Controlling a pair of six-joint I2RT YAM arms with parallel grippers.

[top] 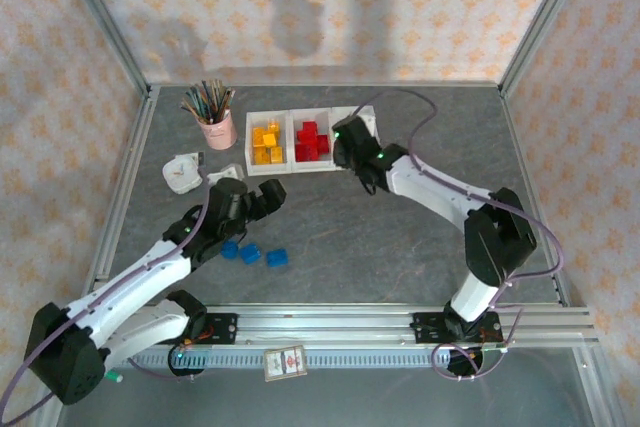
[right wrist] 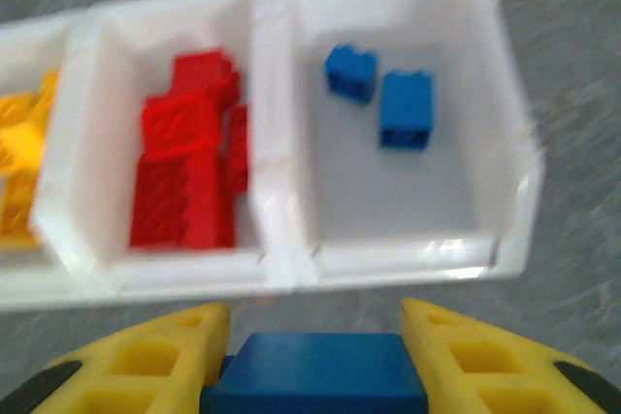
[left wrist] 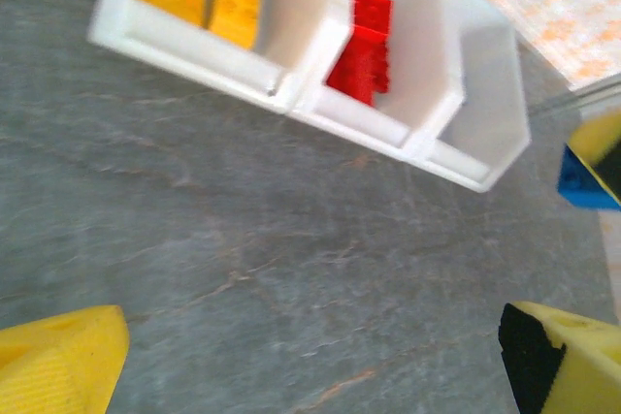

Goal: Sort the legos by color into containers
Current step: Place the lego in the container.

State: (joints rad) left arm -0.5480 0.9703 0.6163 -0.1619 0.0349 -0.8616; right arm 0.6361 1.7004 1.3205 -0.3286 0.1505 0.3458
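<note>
Grey, stone-veined tabletop (top: 400, 237) lay under both my arms. My right gripper (right wrist: 312, 336) was clamped on a blue plastic brick (right wrist: 315, 380) at the bottom centre of the right wrist view, just below the row of three white square plastic bins (right wrist: 291, 273). The right-hand bin held two small blue bricks (right wrist: 406, 109), the middle one red bricks (right wrist: 184, 172), the left one yellow-orange bricks (right wrist: 19, 143). My left gripper (left wrist: 310, 366) hung spread wide over the table, grasping nothing. Three loose blue bricks (top: 250, 253) lay beside that arm, left of centre in the top view.
</note>
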